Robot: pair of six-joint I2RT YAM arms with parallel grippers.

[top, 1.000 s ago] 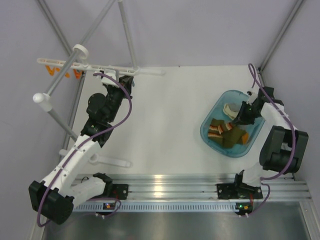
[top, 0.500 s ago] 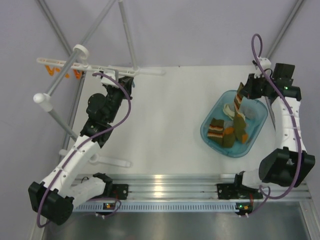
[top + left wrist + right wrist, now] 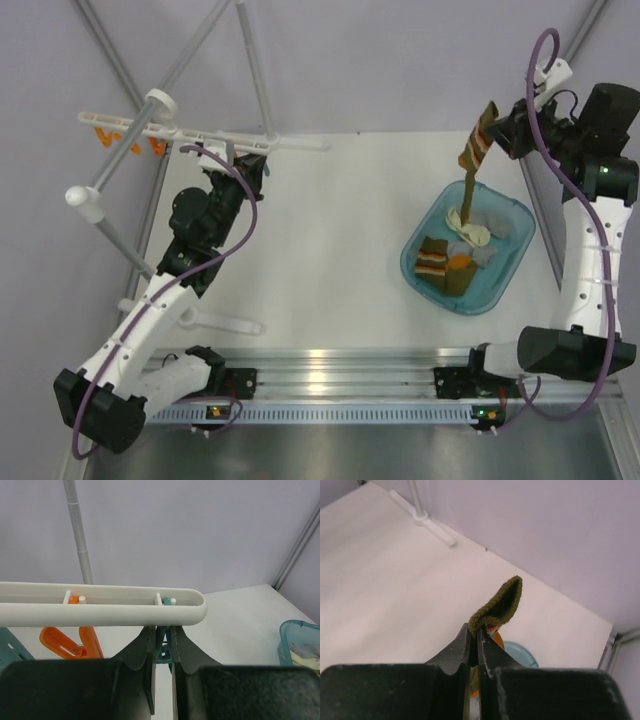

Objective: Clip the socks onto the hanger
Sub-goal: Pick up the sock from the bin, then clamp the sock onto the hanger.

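My right gripper [image 3: 497, 127] is shut on the cuff of an olive-brown sock [image 3: 472, 155], which hangs high above the blue tub [image 3: 512, 262]; the cuff [image 3: 499, 605] loops out past the closed fingertips in the right wrist view. More striped socks [image 3: 440, 263] lie in the tub. The white hanger bar [image 3: 200, 132] spans the back left, with orange clips [image 3: 128, 141] under it. My left gripper [image 3: 243, 168] is just below the bar's right end [image 3: 190, 605], its fingers squeezing a teal clip [image 3: 163, 642]. An orange clip [image 3: 80, 641] hangs to its left.
Thick grey-white rack poles with round end caps [image 3: 160, 102] cross the hanger at the left, one cap [image 3: 82, 196] lower down. A white rack foot [image 3: 225, 322] lies on the table near the left arm. Thin frame poles rise at the back corners.
My right arm has lifted the sock out of the tub, up and toward the back right. The left gripper has stayed at the hanger's end.
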